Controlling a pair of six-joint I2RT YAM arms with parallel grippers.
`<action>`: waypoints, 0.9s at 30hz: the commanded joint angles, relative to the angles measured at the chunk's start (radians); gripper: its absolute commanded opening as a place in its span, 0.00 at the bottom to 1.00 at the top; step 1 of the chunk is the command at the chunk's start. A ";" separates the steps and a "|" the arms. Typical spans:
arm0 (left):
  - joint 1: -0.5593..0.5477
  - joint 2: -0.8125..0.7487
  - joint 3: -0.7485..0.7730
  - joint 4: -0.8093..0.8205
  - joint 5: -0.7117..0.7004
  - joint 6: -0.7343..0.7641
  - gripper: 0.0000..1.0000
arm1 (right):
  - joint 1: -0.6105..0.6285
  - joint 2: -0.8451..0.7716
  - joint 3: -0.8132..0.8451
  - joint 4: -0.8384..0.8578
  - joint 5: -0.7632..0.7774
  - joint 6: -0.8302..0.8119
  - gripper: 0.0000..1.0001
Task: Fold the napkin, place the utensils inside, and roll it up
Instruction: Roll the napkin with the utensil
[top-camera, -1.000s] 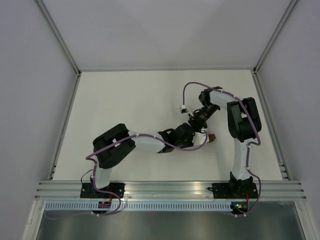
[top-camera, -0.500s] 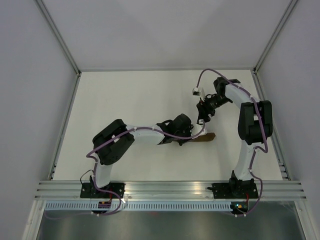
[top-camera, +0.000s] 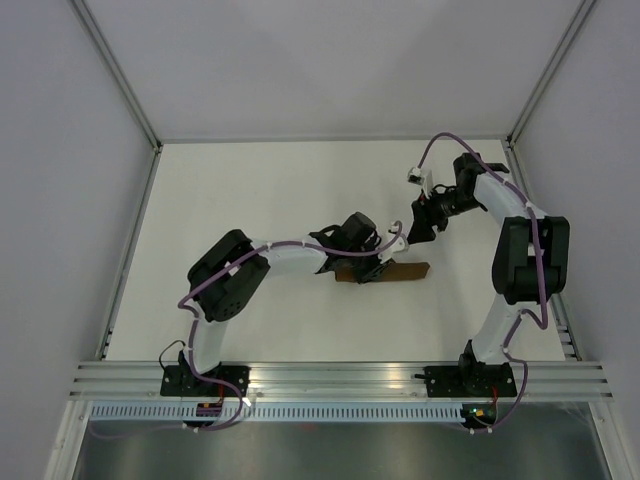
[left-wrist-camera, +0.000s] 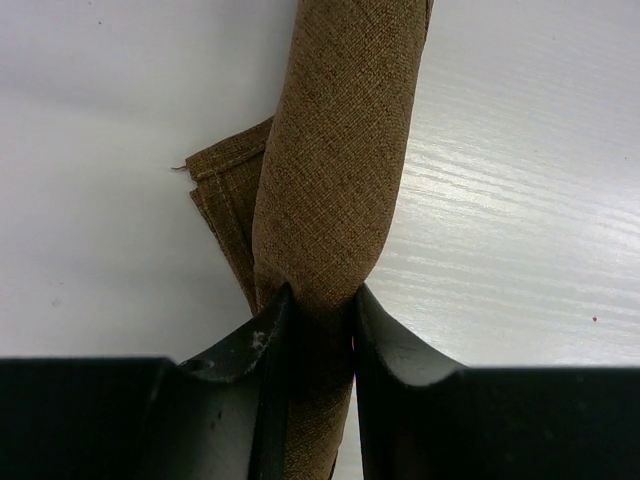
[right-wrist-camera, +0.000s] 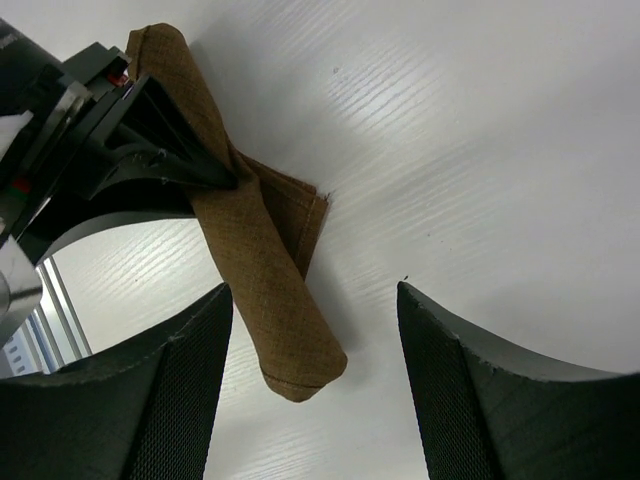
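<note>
1. Right of centre on the white table (top-camera: 250, 200), the napkin (top-camera: 405, 272) lies as a tight brown roll. It rests flat on the surface, with its long axis running left to right in the overhead view.
2. The left gripper (left-wrist-camera: 320, 300) has its jaws pressed in on the roll near its middle, and the cloth is pinched between both fingers. In the wrist view the tube runs straight away from them.
3. The right gripper (right-wrist-camera: 312, 290) has its fingers spread wide with nothing between them. It hangs above the table on the far side of the roll, apart from it.
4. Progress, as a judgement: the folding and rolling look done, since the cloth is a closed cylinder. A hemmed flap (left-wrist-camera: 225, 195) lies flat on the table, poking out from under the roll on one side — a loose tail that was not wound in.
5. The utensil shows in no view. It is probably inside the roll, but that cannot be confirmed from here.
6. What is left, as a judgement: very little. The left jaws need to let go without the roll springing open, and the flap may need tucking.
7. Surroundings: grey enclosure walls stand on three sides. An aluminium rail (top-camera: 340, 372) at the near edge carries both arm bases, and purple cables run along the arms.
8. Nothing on the table blocks either arm. In the overhead view the left gripper covers part of the roll's middle, but the left end can be seen from above.
</note>
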 joint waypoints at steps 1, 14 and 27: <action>0.024 0.069 0.005 -0.129 0.067 -0.074 0.17 | -0.021 -0.066 -0.037 0.045 -0.036 -0.002 0.72; 0.061 0.126 0.071 -0.205 0.165 -0.097 0.17 | -0.030 -0.163 -0.149 0.106 -0.022 -0.035 0.72; 0.085 0.172 0.129 -0.264 0.239 -0.112 0.17 | -0.030 -0.217 -0.209 0.101 -0.008 -0.102 0.72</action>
